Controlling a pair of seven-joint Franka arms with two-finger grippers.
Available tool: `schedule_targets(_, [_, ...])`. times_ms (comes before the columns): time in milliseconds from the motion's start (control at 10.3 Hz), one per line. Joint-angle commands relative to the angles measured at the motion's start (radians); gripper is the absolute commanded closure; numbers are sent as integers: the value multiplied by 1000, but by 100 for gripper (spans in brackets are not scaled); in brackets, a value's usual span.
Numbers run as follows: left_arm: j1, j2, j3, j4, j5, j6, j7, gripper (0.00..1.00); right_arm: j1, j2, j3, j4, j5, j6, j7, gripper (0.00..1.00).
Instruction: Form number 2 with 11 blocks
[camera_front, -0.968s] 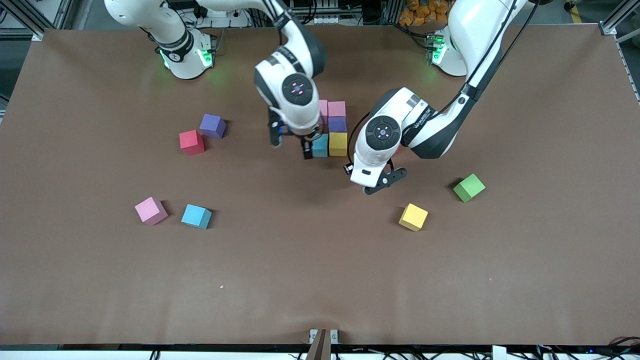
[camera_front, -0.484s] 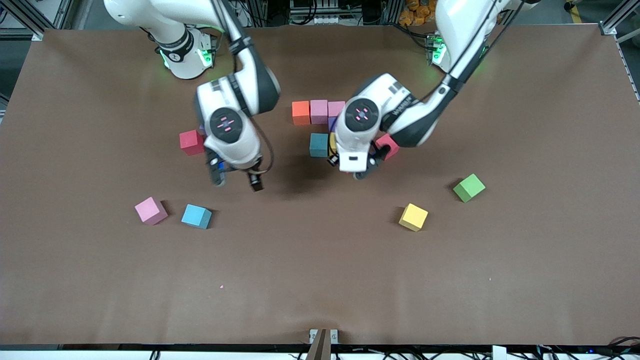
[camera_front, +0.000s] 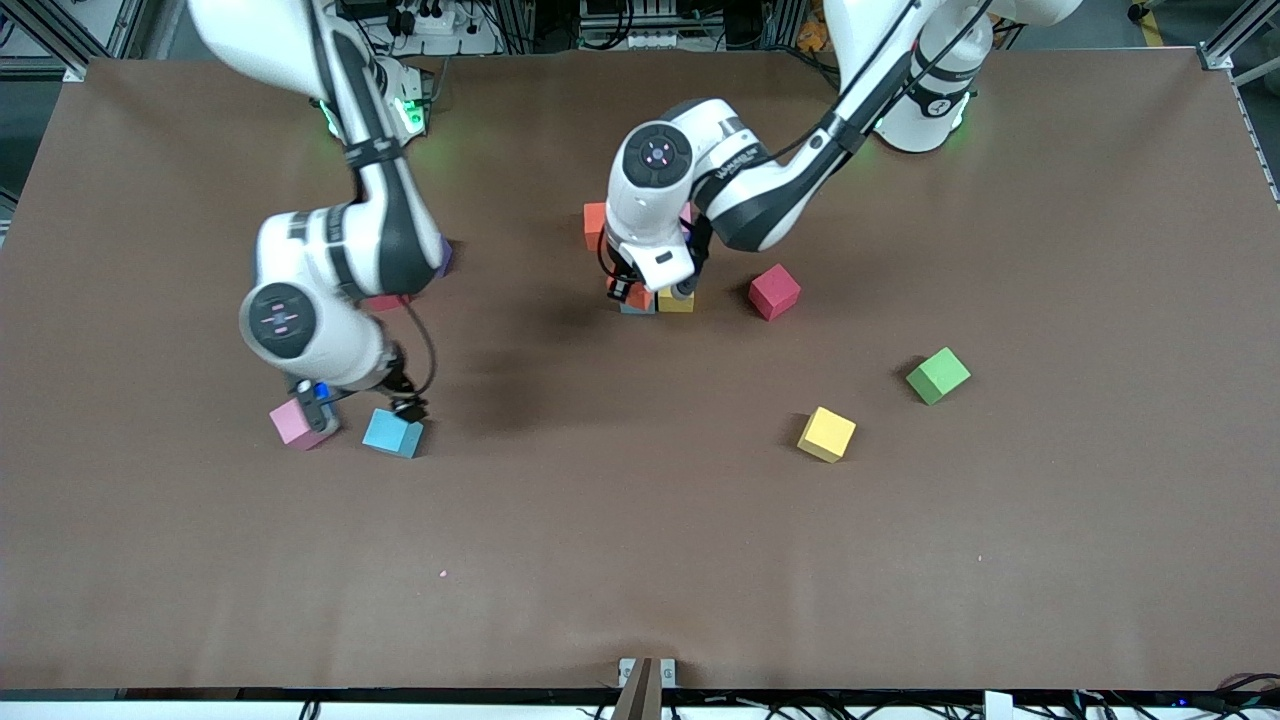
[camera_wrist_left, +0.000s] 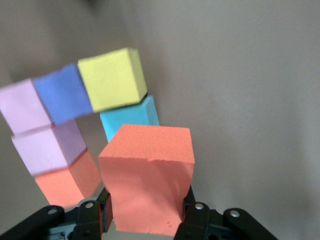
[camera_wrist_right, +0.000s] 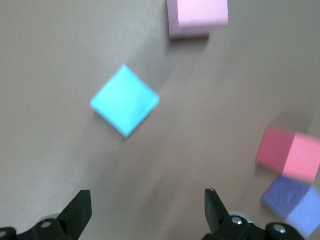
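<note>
An orange matte foam cube (camera_wrist_left: 148, 184) hangs pinched over a cluster of foam cubes: yellow (camera_wrist_left: 110, 79), purple (camera_wrist_left: 62, 93), two pink (camera_wrist_left: 46, 150), light blue (camera_wrist_left: 129, 116), orange (camera_wrist_left: 67, 181). Loose on the bench lie pink (camera_front: 294, 423), light blue (camera_front: 392, 433), yellow (camera_front: 826, 434) and green (camera_front: 937, 375) cubes.

A wide table (camera_front: 640, 560) covered in matte brown sheeting fills the front view. It is framed by aluminium rails (camera_front: 1240, 30) at its corners. Cables and power strips (camera_front: 430, 20) are seen along one edge.

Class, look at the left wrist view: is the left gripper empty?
No, the left gripper is shut on an orange block.
</note>
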Motion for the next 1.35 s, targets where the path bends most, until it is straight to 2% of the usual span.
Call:
schedule_targets(0, [-43, 29, 6, 5, -9, 126, -185, 57, -75, -9, 11, -5, -7, 27, -249, 0])
schedule_targets(290, [-74, 83, 9, 5, -8, 265, -334, 57, -69, 10, 16, 0, 0, 80, -516, 0])
schedule_targets(677, [-95, 117, 16, -6, 0, 288, -362, 58, -69, 59, 56, 0, 6, 158, -806, 0])
schedule_targets(774, [-94, 128, 18, -8, 29, 288, -356, 58, -88, 77, 86, 0, 7, 191, -874, 0])
schedule_targets(968, [-103, 166, 16, -8, 159, 287, -354, 58, -156, 97, 135, -1, 10, 210, -989, 0])
schedule_targets(1065, [-105, 171, 16, -14, 176, 285, -353, 58, -217, 99, 182, -3, 29, 210, -1041, 0])
schedule_targets(1161, [-105, 174, 16, -12, 178, 285, -342, 58, -277, 103, 227, -8, 102, 212, -1078, 0])
schedule_targets(1258, [-105, 174, 16, -12, 178, 282, -325, 58, -300, 115, 240, -8, 178, 210, -1091, 0])
